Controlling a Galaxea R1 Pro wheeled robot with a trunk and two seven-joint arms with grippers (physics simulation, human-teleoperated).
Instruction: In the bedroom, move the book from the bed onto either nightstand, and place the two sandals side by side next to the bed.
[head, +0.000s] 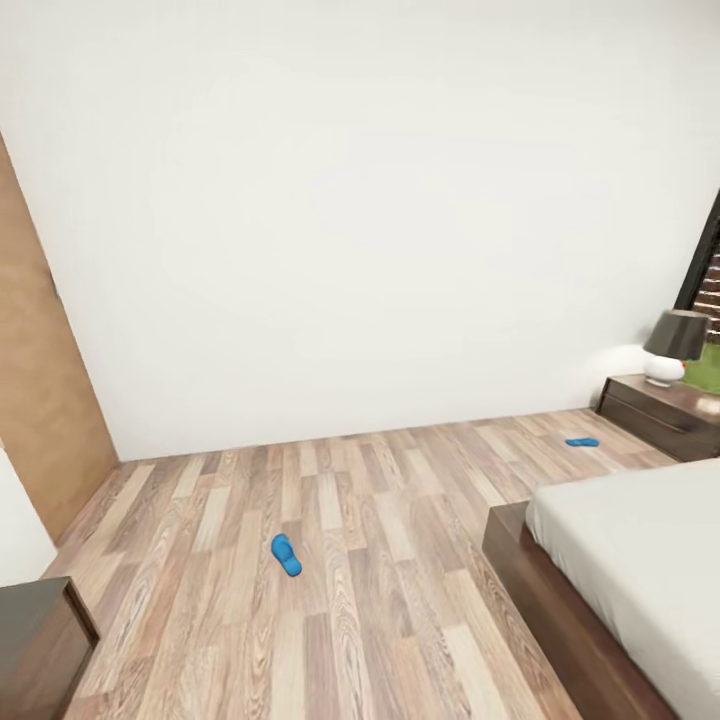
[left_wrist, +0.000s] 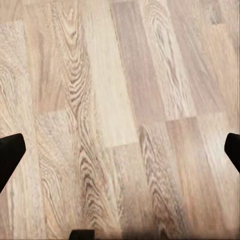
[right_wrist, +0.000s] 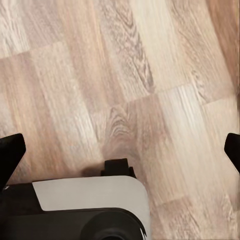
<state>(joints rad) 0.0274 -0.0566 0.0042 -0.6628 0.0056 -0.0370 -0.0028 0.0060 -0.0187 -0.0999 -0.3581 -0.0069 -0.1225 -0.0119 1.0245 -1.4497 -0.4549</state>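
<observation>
The robot stands in the bedroom with neither arm at work, so this reads as the approach step: getting to the sandals, with nothing yet gathered. Both grippers hang over bare floor (head: 380, 560); the left gripper (left_wrist: 120, 150) has its fingertips (left_wrist: 10, 152) spread wide at the two edges of its wrist view with only planks between them, and the right gripper (right_wrist: 120, 150) is spread the same way and holds nothing, its dark fingertips (right_wrist: 11, 150) flanking floor and a grey and black part of the robot's own body (right_wrist: 90, 205). One sandal (head: 286, 554) lies on the floor ahead of the robot and well away from both grippers, pointing roughly away from the camera; the other sandal (head: 582, 441) lies far off, near the nightstand (head: 665, 415) and beyond the corner of the bed (head: 600, 560), so the pair is well apart. The next move probably calls for driving toward the nearer sandal, then lowering the trunk and an arm so an open gripper can close across the flat sole. The book cannot be made out: the visible stretch of mattress is bare, and most of the bed is cut off at the picture's edge. The sandals are too small to show their straps. A lamp (head: 675, 345) stands on the nightstand, whose far end is cropped, as is a dark cabinet (head: 40, 650) near the robot's left side.
</observation>
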